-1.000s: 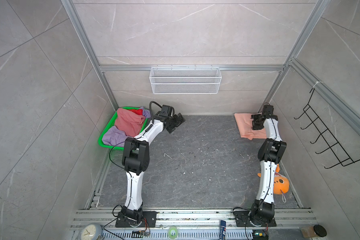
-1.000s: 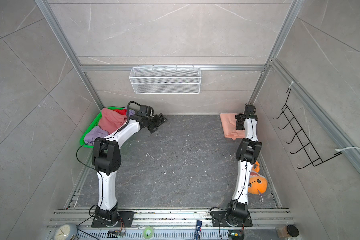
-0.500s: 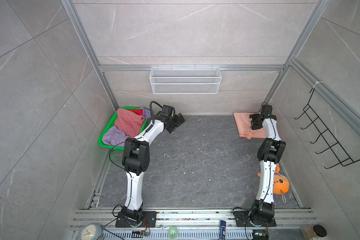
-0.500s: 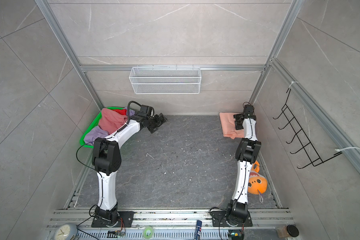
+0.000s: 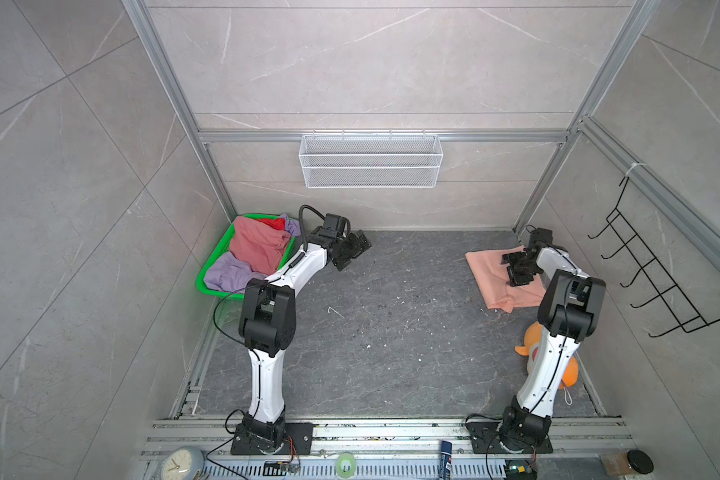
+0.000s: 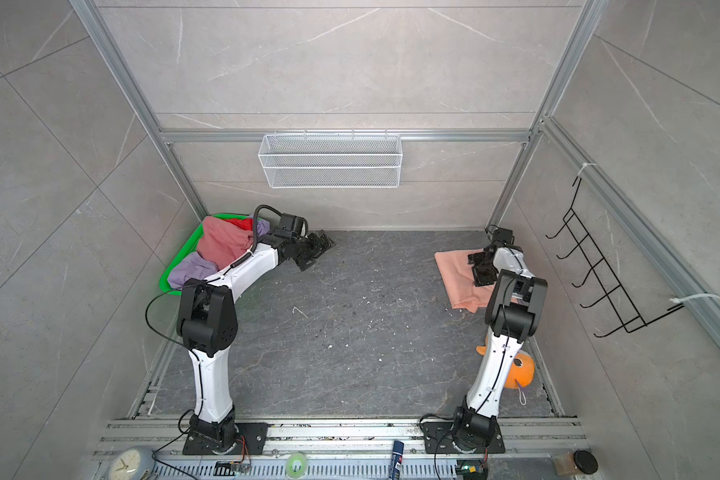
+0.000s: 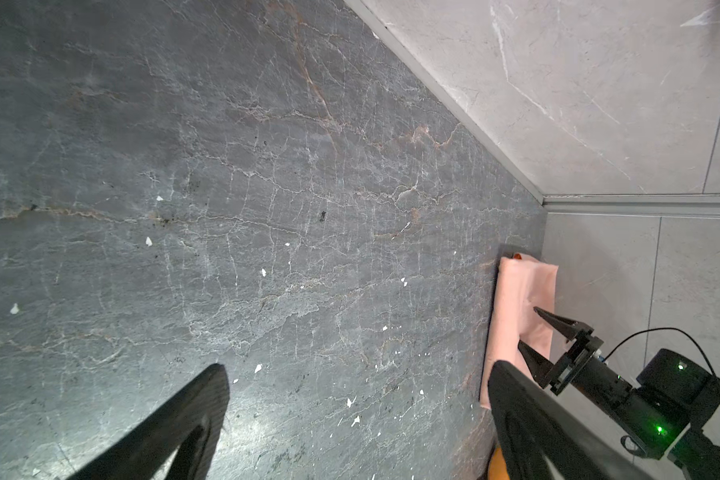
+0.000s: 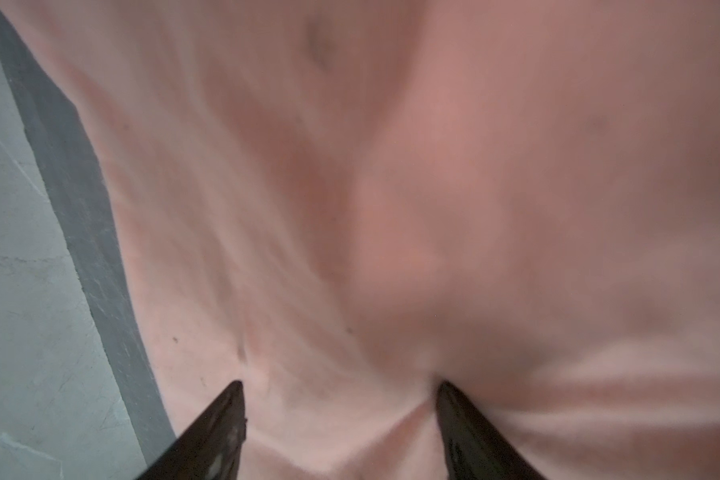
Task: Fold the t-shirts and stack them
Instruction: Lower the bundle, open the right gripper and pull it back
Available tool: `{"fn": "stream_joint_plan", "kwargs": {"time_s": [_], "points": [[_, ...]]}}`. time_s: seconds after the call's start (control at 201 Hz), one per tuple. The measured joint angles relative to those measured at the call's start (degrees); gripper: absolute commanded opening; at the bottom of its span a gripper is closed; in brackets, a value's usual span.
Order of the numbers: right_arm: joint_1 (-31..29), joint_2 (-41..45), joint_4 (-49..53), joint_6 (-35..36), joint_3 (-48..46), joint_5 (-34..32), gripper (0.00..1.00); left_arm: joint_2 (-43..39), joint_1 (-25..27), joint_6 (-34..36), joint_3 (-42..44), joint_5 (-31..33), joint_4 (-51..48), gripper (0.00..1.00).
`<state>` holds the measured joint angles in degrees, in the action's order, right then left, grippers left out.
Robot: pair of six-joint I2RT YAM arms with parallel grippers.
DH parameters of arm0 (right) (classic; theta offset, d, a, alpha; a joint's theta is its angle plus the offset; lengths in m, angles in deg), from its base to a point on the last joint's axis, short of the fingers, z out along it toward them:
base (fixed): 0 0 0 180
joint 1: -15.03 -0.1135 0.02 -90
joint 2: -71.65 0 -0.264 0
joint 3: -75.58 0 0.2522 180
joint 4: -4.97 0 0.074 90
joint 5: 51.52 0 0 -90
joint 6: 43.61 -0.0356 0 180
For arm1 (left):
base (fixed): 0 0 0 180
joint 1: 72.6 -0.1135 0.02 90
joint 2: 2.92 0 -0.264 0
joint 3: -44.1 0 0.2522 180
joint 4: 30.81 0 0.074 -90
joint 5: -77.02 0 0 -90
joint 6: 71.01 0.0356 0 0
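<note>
Both agape: left end effector (image 5: 354, 254) empty, right end effector (image 5: 508, 271) pressing peach t-shirt (image 5: 486, 276)

left white-and-black arm (image 5: 262, 374): elbow bent, reaching forward | left black gripper (image 5: 353, 253): jaws wide apart, empty | right white-and-black arm (image 5: 545, 374): elbow bent | right black gripper (image 5: 508, 271): angled down, jaws parted
</note>
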<state>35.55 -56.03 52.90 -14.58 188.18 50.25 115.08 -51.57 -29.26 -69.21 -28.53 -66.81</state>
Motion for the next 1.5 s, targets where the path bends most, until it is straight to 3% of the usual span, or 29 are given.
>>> {"fn": "stream_joint_plan", "kwargs": {"time_s": [0.254, 0.448, 0.588, 0.607, 0.707, 0.886, 1.021, 1.155, 1.329, 1.504], "points": [[3.26, 9.66, -7.30, 0.42, -16.04, 2.25, 0.75, -0.87, 0.35, 0.04, 1.92, -1.42, 0.79, 1.00], [3.56, 9.84, -8.22, 2.58, -16.24, 3.50, 0.77, -1.73, 0.46, 0.11, 2.69, -2.12, 1.36, 1.00], [2.97, 10.45, -8.41, 8.00, -16.22, 3.26, 0.82, -2.84, 0.46, 0.90, 2.95, -1.81, 1.36, 1.00], [2.84, 10.56, -8.59, 8.98, -16.22, 3.21, 0.90, -3.13, 0.46, 1.07, 3.06, -1.57, 1.29, 1.00], [2.08, 11.61, -10.54, 14.12, -16.22, 3.96, 0.99, -4.63, 0.46, 2.56, 3.26, -0.46, 0.74, 1.00], [-0.59, 15.32, -14.64, 20.33, -15.39, 6.27, 0.99, -9.62, 0.46, 6.43, 6.84, 3.45, 0.46, 1.00], [-5.81, 19.10, -14.93, 25.44, -14.21, 5.22, 1.00, -14.84, 0.33, 11.50, 11.72, 8.57, 0.42, 1.00], [-14.82, 24.76, -15.13, 31.12, -15.39, 0.00, 1.00, -21.99, -0.63, 18.10, 19.98, 14.73, 3.45, 1.00], [-24.83, 36.68, -19.34, 32.68, -29.75, -8.83, 1.00, -34.14, -6.86, 25.24, 36.11, 21.33, 15.17, 1.00], [-35.52, 43.01, -18.99, 32.61, -38.82, -23.28, 1.00, -42.62, -14.51, 33.00, 47.23, 23.06, 23.23, 1.00]]}}
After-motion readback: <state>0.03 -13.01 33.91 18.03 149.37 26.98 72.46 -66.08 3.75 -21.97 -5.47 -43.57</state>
